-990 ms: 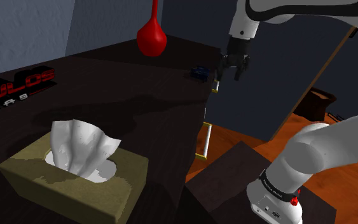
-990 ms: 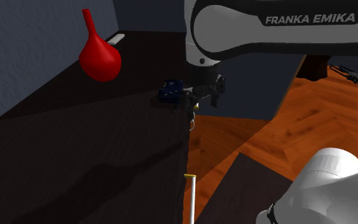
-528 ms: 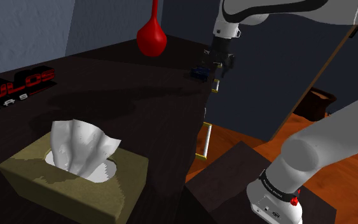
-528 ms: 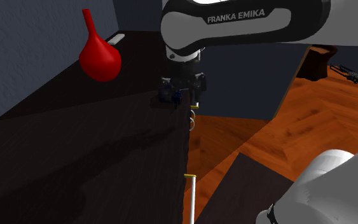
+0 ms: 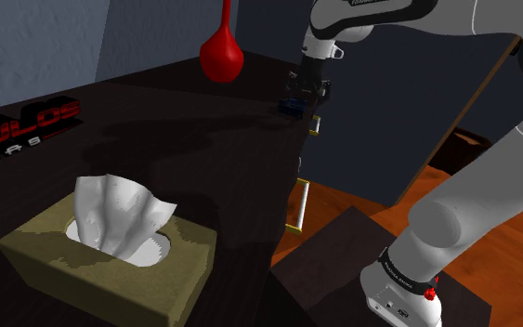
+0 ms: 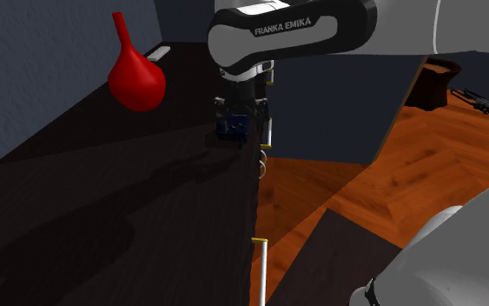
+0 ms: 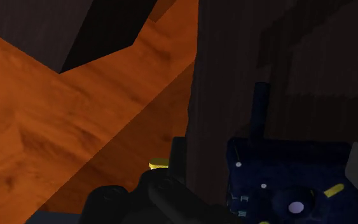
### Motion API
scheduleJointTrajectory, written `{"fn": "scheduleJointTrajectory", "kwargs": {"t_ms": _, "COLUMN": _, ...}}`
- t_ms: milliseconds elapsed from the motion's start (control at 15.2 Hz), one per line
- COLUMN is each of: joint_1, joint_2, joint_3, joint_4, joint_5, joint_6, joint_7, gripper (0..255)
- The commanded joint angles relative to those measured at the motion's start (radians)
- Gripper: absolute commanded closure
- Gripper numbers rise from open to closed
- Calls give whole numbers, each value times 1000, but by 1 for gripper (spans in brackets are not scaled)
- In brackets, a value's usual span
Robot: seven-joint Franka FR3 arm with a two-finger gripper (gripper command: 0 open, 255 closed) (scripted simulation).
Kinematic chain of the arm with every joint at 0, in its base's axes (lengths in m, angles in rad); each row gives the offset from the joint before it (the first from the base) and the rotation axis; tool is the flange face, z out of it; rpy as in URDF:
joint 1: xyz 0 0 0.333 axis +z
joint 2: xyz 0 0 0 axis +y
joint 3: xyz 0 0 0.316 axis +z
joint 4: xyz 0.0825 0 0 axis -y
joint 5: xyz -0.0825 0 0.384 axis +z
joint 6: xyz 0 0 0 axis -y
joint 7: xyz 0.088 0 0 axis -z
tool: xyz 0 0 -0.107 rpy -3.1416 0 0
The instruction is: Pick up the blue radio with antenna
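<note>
The small blue radio (image 5: 292, 107) (image 6: 231, 129) lies at the dark table's (image 5: 203, 158) far edge corner. In the wrist view its body (image 7: 285, 188) shows knobs and a dark blue antenna (image 7: 259, 114) pointing away from the hand. My black gripper (image 5: 304, 96) (image 6: 241, 120) hangs just above it, pointing down. The fingers stand apart on either side of the radio without clasping it, so the gripper (image 7: 269, 151) is open. One finger (image 7: 179, 156) is over the table's edge, with the orange wooden floor (image 7: 75, 127) below.
A red long-necked vase (image 5: 221, 56) (image 6: 135, 83) stands to the left of the radio. A tissue box (image 5: 111, 251) sits near the front and a black and red sign (image 5: 22, 125) at the shoulder view's left. Yellow-tipped handles (image 5: 301, 204) run down the table's side. My stand (image 5: 343, 269) is at lower right.
My gripper has moved from beyond the table's edge towards the shoulder view's left and lowered over the radio. The radio has not moved.
</note>
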Motion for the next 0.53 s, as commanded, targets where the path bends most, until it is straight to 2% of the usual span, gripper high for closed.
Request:
{"fn": "scheduleJointTrajectory", "kwargs": {"t_ms": 0, "joint_1": 0, "joint_2": 6, "joint_3": 2, "joint_4": -19, "joint_5": -1, "joint_6": 26, "joint_7": 7, "gripper": 0}}
{"fn": "scheduleJointTrajectory", "kwargs": {"t_ms": 198, "joint_1": 1, "joint_2": 13, "joint_3": 3, "joint_4": -60, "joint_5": -2, "joint_6": 74, "joint_7": 8, "gripper": 0}}
{"fn": "scheduleJointTrajectory", "kwargs": {"t_ms": 330, "joint_1": 1, "joint_2": 13, "joint_3": 3, "joint_4": -60, "joint_5": -2, "joint_6": 74, "joint_7": 8, "gripper": 0}}
{"fn": "scheduleJointTrajectory", "kwargs": {"t_ms": 396, "joint_1": 1, "joint_2": 13, "joint_3": 3, "joint_4": -58, "joint_5": -2, "joint_6": 73, "joint_7": 9, "gripper": 255}}
{"fn": "scheduleJointTrajectory", "kwargs": {"t_ms": 462, "joint_1": 1, "joint_2": 14, "joint_3": 3, "joint_4": -58, "joint_5": -2, "joint_6": 72, "joint_7": 9, "gripper": 255}}
